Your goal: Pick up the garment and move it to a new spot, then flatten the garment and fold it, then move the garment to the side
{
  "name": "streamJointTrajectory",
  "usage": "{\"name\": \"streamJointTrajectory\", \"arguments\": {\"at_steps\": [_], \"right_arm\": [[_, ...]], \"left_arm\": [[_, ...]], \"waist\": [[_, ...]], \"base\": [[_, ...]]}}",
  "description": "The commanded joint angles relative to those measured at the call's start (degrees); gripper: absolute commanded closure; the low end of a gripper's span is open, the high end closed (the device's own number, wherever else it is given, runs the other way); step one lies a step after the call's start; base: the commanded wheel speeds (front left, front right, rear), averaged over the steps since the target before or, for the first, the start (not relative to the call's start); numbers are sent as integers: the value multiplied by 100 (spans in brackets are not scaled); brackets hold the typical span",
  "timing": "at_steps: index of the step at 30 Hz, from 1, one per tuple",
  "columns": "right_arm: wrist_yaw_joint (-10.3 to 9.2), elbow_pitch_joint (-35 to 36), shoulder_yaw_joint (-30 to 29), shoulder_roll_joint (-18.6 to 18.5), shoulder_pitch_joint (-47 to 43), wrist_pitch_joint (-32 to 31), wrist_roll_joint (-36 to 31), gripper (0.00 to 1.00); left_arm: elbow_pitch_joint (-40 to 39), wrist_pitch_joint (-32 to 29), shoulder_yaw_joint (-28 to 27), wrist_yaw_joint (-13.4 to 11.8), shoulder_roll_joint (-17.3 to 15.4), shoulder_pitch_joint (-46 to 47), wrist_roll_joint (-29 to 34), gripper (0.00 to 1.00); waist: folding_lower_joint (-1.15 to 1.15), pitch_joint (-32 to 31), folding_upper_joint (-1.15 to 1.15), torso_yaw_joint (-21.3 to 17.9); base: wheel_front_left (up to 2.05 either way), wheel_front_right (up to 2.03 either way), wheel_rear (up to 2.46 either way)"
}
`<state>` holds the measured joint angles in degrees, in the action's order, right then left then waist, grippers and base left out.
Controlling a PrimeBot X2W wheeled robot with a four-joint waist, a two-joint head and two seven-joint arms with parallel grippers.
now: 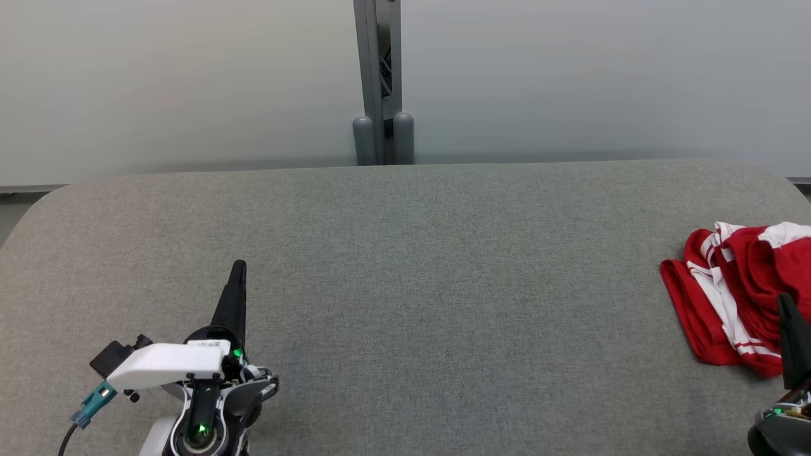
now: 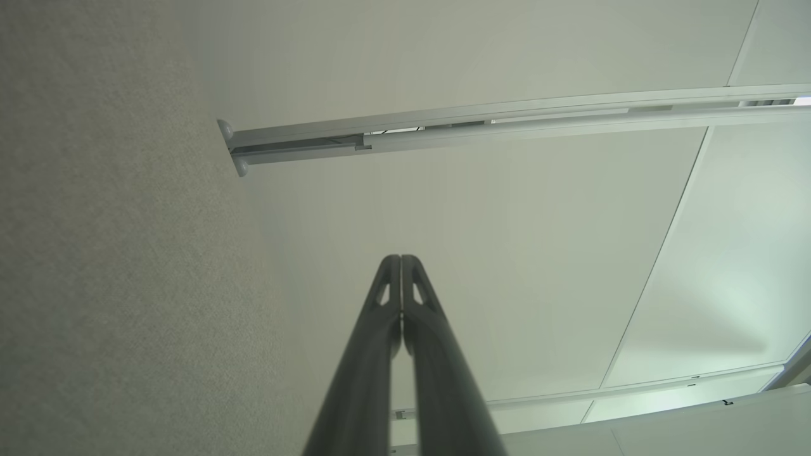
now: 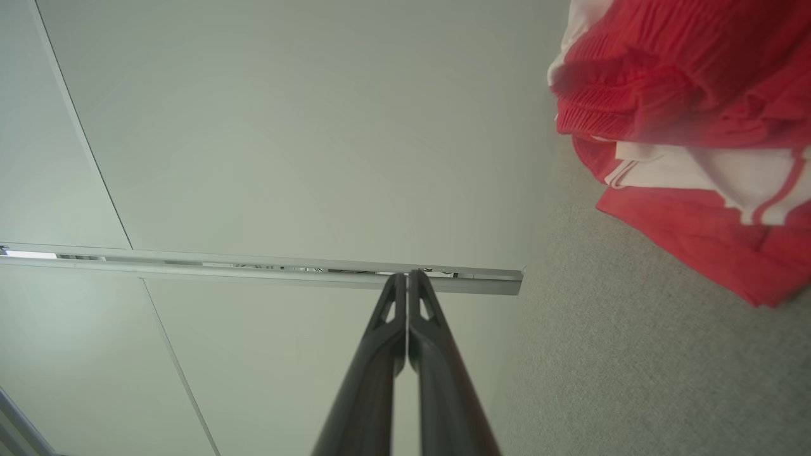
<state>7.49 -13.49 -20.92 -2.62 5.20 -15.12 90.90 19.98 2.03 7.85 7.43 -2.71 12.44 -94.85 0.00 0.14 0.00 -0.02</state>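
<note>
Lying bunched at the robot's right end of the tabletop, the garment is red cloth with white stripes and panels. It sits in loose overlapping layers, with one rolled edge turned toward the middle. The layers are doubled over one another but not squared up, and the right wrist view shows creases and a ribbed band. That fits a heap waiting to be carried out and spread, and it fits equally a rough fold already set at the side. The pictures do not settle which.

The right pincer stands just at the near side of the garment, its two dark fingers pressed together with nothing between them. From the head view its tip overlaps the garment's near edge. In its own wrist view the cloth lies off to one side, apart from the fingers, so it seems to stand beside the garment rather than in it. Whether it brushes the cloth I cannot tell.

The left pincer is well apart from the garment, far to its left. It is closed too and carries nothing, and its fingers point toward the back. Both arms look parked rather than working.

The wide grey stretch to the left of the garment is likely the room that spreading and folding need. A grey post stands behind and to the left of the garment, against a pale wall.
</note>
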Motion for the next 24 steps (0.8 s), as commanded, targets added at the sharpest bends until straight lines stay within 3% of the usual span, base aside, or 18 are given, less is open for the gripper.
{"name": "streamJointTrajectory", "arguments": {"at_steps": [1, 24], "right_arm": [[0, 28, -6, -49, 24, -23, 42, 100], [0, 28, -5, -49, 23, -22, 42, 100]], "left_arm": [[1, -14, -6, 25, -32, 95, -5, 100], [0, -14, -6, 25, -32, 96, -5, 100]], "waist": [[0, 0, 0, 0], [0, 0, 0, 0]], "base": [[0, 0, 0], [0, 0, 0]]}}
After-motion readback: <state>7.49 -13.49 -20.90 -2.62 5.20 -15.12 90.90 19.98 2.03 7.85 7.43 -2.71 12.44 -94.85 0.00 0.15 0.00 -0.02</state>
